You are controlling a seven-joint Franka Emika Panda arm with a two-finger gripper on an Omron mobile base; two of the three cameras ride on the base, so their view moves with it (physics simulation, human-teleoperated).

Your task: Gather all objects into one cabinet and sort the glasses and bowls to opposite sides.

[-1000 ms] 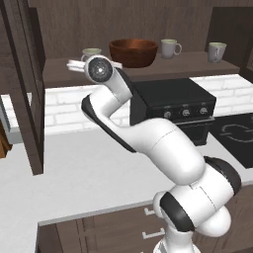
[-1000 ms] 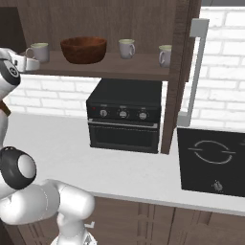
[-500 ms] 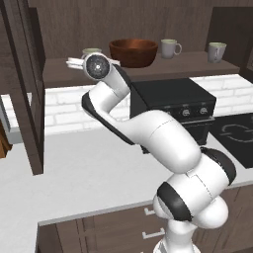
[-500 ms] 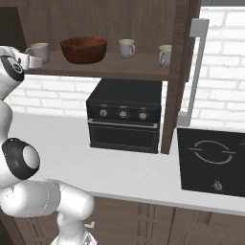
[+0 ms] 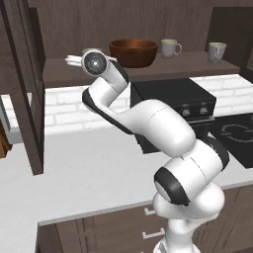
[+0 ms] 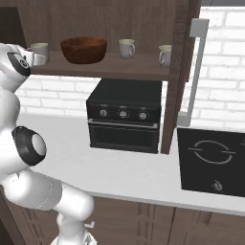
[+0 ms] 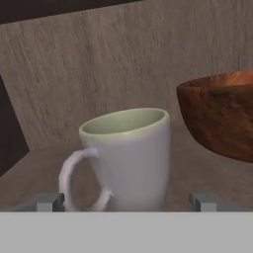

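Dead ahead of my gripper (image 7: pixel 126 201), on the cabinet (image 6: pixel 115 65) shelf's left end, sits a mug (image 7: pixel 123 158), upright, handle turned left in the hand view, bowl (image 7: pixel 220 116) just beside it. Jaws wide open, lined up with it but still short of it, holding nothing; I'd judge moving further in and closing remain.

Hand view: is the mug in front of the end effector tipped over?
No, the mug stands upright on the shelf, its opening up and its handle to one side, with the wooden bowl beside it.
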